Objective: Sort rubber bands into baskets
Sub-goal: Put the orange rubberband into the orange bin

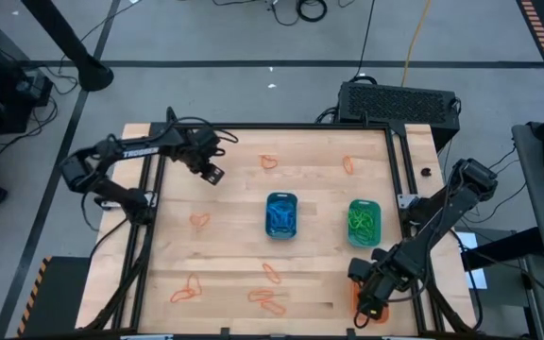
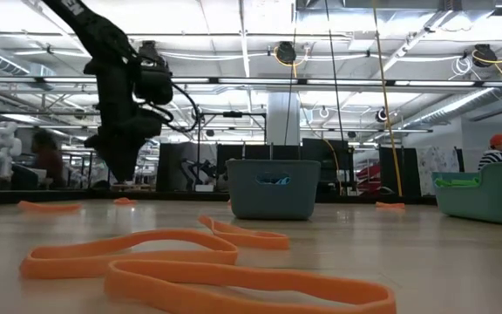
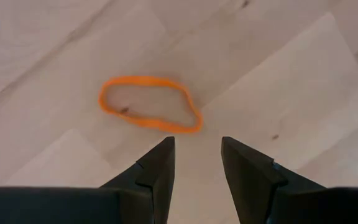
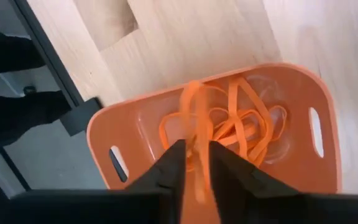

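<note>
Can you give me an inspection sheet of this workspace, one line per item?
Surface: light wood table, dark frame rails along its sides.
Job's things: blue basket with blue bands; green basket with green bands; orange basket at the near right corner, holding orange bands. Loose orange bands lie scattered over the table.
Clutter: nothing seen.
End effectors: left end effector open, above one orange band near the far left; right end effector over the orange basket, an orange band between its fingers.
Cables: cables on the floor beyond the table.
Surroundings: black box behind the table; a person in the room.
</note>
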Robot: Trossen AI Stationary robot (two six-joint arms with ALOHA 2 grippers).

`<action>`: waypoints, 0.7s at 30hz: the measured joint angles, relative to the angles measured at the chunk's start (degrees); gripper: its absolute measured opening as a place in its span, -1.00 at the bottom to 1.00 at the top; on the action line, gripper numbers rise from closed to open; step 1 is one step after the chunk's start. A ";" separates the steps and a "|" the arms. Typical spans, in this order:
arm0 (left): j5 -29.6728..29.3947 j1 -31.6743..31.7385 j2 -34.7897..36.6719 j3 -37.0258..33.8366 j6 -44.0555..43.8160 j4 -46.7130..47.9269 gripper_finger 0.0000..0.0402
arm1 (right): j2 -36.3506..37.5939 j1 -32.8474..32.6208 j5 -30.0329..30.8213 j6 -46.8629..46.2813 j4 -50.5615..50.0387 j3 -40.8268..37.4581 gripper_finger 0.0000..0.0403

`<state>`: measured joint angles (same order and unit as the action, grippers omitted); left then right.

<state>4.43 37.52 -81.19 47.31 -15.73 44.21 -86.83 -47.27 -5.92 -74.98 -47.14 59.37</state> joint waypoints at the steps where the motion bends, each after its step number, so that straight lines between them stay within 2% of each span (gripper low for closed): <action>1: 0.02 -0.04 -0.85 0.00 0.08 -0.58 -0.31 | 0.00 0.10 0.02 -0.41 0.03 0.00 -0.70; 11: 2.23 -0.13 -6.79 0.00 0.03 -5.54 -0.31 | 0.00 0.18 -0.39 -0.88 0.13 0.00 -0.09; 15: 2.29 -0.27 -9.34 0.00 -0.26 -5.36 -0.31 | 0.00 0.18 -1.34 -2.27 0.18 0.00 0.04; 21: 2.09 -1.47 -11.61 0.16 -0.28 -5.57 -0.31 | 0.00 0.39 -8.11 -3.98 0.39 0.00 0.10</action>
<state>6.51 36.05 -92.80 47.47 -16.01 38.65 -86.83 -46.88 -14.04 -78.95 -46.75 59.37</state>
